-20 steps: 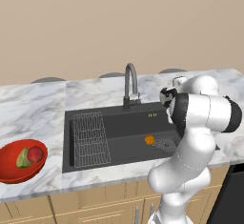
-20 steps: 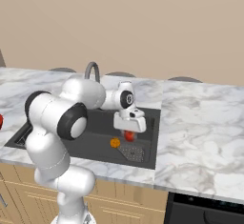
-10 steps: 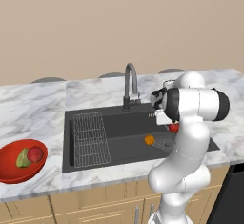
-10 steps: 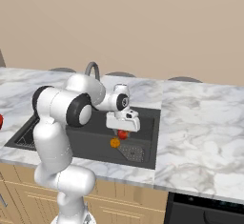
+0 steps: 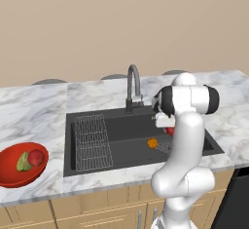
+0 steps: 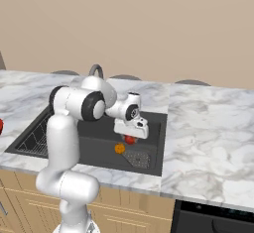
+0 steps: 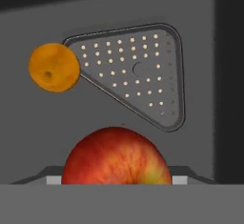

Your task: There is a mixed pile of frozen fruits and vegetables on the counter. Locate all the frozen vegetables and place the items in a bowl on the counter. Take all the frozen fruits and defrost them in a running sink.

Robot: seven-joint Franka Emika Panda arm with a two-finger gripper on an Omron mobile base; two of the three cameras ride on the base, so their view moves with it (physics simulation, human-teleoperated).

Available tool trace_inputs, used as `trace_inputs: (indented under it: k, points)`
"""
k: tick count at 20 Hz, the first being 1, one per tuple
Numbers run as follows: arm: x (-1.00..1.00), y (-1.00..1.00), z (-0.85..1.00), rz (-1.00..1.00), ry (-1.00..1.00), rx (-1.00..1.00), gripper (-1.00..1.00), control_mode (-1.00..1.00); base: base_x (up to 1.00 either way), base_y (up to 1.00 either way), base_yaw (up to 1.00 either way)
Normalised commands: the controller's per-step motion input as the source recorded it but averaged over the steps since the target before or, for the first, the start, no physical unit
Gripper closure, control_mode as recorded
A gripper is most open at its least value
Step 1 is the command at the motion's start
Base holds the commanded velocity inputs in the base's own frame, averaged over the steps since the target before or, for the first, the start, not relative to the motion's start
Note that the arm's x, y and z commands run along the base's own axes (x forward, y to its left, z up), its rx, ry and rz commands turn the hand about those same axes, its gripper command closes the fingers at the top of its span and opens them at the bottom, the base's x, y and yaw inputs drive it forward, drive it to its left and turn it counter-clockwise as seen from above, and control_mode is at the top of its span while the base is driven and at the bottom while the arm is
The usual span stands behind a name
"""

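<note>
Overhead, plain beige wall [image 5: 97,23] behind veined marble counter [image 5: 34,106]

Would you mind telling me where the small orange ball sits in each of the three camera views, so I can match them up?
Left base view: orange ball on the sink floor, right of centre, just left of the arm.
Right base view: orange ball near picture centre, below the gripper, left of the perforated strainer.
Hand view: orange ball at upper left.
Shared landmark: the perforated strainer beside it.
</note>
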Motion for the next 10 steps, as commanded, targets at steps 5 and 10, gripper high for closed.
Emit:
trace_inputs:
  k: [5, 10]
  points:
    - [0.55, 0.03, -0.62, 0.06, -0.08, 0.02, 1.00, -1.00, 0.00, 0.00, 0.00]
    - [0.46, -0.01, -0.38, 0.02, -0.09, -0.01, 1.00, -1.00, 0.00, 0.00, 0.00]
